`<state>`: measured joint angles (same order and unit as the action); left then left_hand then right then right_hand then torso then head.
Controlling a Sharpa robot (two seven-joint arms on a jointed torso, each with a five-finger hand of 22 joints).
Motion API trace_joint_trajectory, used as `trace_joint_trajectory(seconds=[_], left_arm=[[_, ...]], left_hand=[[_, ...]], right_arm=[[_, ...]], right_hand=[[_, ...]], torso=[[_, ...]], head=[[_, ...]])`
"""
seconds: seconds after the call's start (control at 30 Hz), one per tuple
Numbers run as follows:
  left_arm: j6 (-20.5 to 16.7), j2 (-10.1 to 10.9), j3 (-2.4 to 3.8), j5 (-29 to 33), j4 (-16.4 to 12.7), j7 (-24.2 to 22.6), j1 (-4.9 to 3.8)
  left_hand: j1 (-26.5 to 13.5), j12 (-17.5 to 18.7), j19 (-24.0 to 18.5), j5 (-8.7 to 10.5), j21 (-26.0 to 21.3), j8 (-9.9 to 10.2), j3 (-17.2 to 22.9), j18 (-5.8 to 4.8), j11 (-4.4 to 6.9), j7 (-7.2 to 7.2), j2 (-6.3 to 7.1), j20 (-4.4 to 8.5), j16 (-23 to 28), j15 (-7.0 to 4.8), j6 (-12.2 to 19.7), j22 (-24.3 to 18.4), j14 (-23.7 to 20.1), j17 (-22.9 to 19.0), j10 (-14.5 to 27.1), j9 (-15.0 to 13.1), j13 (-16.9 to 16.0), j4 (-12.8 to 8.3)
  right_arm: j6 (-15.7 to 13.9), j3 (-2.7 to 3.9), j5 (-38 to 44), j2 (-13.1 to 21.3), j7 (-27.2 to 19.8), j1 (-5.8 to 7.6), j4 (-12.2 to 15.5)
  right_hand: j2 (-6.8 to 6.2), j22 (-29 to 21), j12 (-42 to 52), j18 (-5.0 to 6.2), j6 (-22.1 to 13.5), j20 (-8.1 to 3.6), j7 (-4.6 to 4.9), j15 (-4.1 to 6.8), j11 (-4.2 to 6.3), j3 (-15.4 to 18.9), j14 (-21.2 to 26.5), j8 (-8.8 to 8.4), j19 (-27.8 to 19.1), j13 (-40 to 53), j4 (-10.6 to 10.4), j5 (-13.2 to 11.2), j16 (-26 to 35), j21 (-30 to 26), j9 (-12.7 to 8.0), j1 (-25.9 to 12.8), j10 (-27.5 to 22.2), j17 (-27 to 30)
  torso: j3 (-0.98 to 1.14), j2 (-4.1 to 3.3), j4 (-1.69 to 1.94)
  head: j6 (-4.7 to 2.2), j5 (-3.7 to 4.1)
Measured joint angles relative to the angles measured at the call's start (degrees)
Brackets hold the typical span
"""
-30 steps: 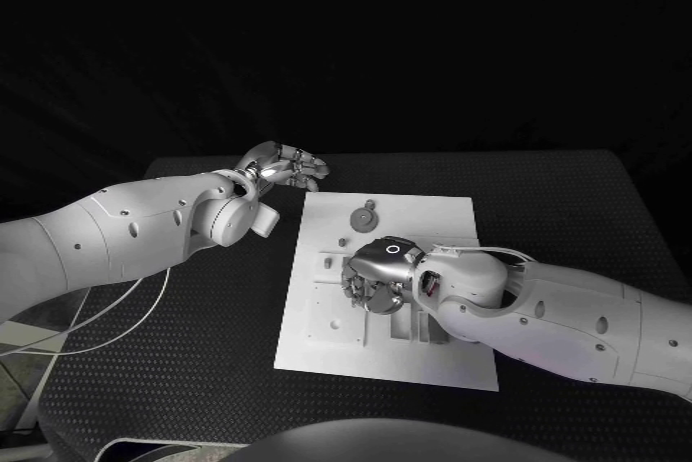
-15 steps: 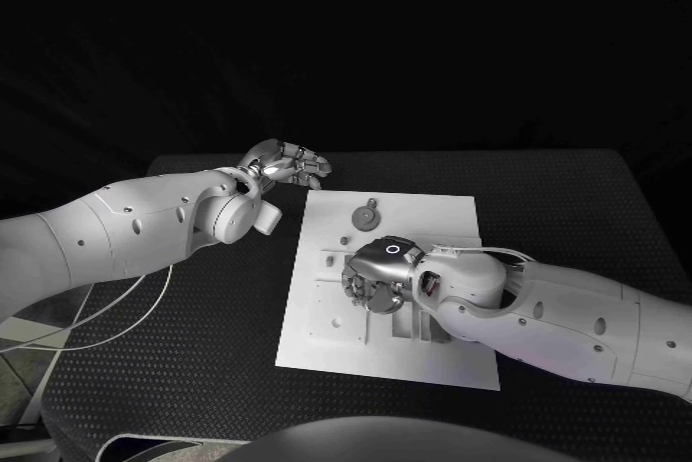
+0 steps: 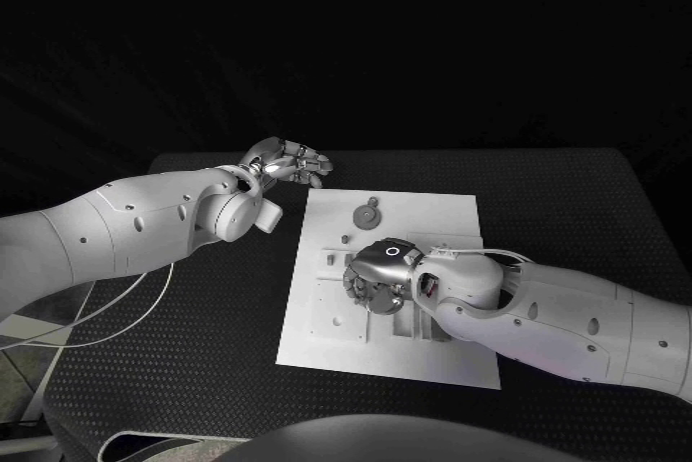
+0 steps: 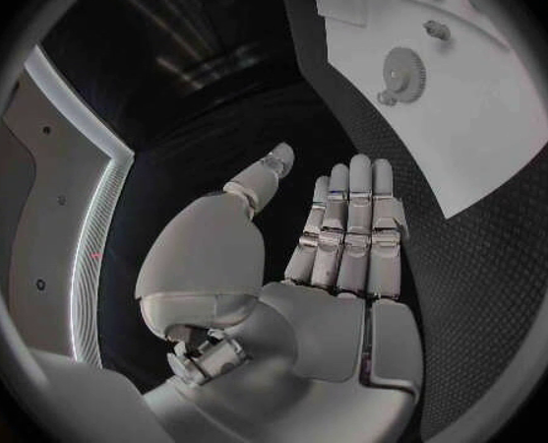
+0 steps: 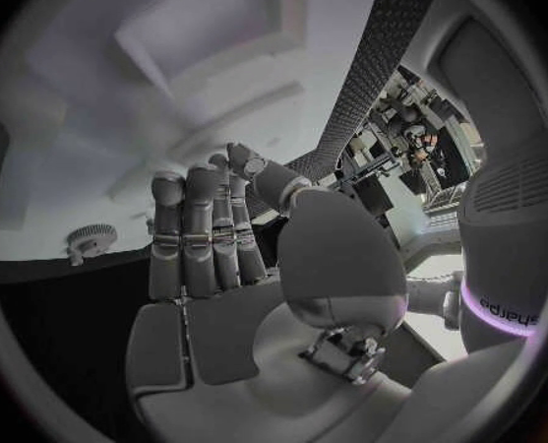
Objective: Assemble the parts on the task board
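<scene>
The white task board (image 3: 433, 217) lies in the middle of the black table. A grey gear part (image 3: 369, 215) lies flat near its far edge; the left wrist view also shows the gear part (image 4: 402, 69) on the board (image 4: 483, 118). My right hand (image 3: 378, 274) is over the board's middle, fingers pointing down at the slots and small parts there. In the right wrist view its fingers (image 5: 200, 236) are straight and side by side with nothing in them, to the right of the gear part (image 5: 90, 237). My left hand (image 3: 289, 163) hovers off the board's far left corner, its fingers (image 4: 347, 226) straight and empty.
Small pieces (image 3: 330, 254) stand along the board's left side, with a small peg (image 4: 437, 30) near the gear. A thin white cable (image 3: 130, 307) hangs below my left arm. Black table mat (image 3: 577, 202) surrounds the board.
</scene>
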<state>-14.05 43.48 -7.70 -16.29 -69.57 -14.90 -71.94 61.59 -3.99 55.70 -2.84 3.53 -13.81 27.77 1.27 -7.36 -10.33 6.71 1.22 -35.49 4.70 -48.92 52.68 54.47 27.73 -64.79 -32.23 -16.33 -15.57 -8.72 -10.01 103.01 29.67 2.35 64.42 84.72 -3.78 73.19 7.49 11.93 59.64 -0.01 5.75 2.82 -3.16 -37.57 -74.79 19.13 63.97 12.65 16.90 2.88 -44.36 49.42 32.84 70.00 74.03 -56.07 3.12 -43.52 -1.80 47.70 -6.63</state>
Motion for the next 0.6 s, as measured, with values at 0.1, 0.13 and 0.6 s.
trace_joint_trajectory(seconds=[0.1, 0.13, 0.6], left_arm=[[0.01, -0.05, 0.01, 0.0, 0.0, 0.0, 0.0], [0.01, -0.05, 0.01, 0.0, 0.0, 0.0, 0.0], [0.02, -0.06, -0.01, -0.01, 0.01, 0.01, 0.0]], left_hand=[[0.0, 0.0, 0.0, 0.0, 0.0, 0.0, 0.0, 0.0, 0.0, 0.0, 0.0, 0.0, 0.0, 0.0, 0.0, -0.05, 0.0, 0.0, 0.0, 0.0, 0.0, 0.0], [0.0, 0.0, 0.0, 0.0, 0.0, 0.0, 0.0, 0.0, 0.0, 0.0, 0.0, 0.0, 0.0, 0.0, 0.0, -0.05, 0.0, 0.0, 0.0, 0.0, 0.0, 0.0], [0.0, 0.0, 0.0, 0.0, 0.0, 0.0, 0.0, 0.0, 0.0, 0.0, 0.0, 0.0, 0.22, 0.0, 0.0, -0.1, 0.0, 0.11, 0.0, -0.01, 0.05, 0.0]], right_arm=[[0.0, -0.01, 0.03, -0.07, 0.0, 0.0, -0.27], [-0.01, -0.01, 0.04, -0.1, -0.01, 0.01, -0.31], [0.01, -0.06, 0.21, -0.28, -0.06, 0.04, -0.4]], right_hand=[[0.0, 0.0, -0.01, 0.0, 0.0, 0.0, 0.0, 0.0, 0.0, 0.0, 0.0, 0.0, 0.0, 0.01, 0.0, 0.0, 0.0, 0.0, 0.02, 0.0, 0.0, 0.01], [0.0, 0.0, -0.01, 0.0, 0.0, 0.0, 0.0, 0.0, 0.0, 0.0, 0.0, 0.0, 0.0, 0.02, 0.0, 0.0, 0.0, 0.0, 0.02, 0.0, 0.0, 0.02], [-0.01, 0.0, -0.01, 0.0, -0.01, 0.02, 0.01, 0.0, 0.0, 0.0, 0.0, -0.03, -0.01, 0.02, 0.0, -0.01, -0.23, 0.0, -0.12, -0.01, 0.0, 0.01]], torso=[[0.0, -0.01, 0.03], [-0.01, -0.02, 0.04], [0.0, -0.01, 0.01]], head=[[0.12, -0.01], [0.15, -0.01], [0.37, -0.32]])
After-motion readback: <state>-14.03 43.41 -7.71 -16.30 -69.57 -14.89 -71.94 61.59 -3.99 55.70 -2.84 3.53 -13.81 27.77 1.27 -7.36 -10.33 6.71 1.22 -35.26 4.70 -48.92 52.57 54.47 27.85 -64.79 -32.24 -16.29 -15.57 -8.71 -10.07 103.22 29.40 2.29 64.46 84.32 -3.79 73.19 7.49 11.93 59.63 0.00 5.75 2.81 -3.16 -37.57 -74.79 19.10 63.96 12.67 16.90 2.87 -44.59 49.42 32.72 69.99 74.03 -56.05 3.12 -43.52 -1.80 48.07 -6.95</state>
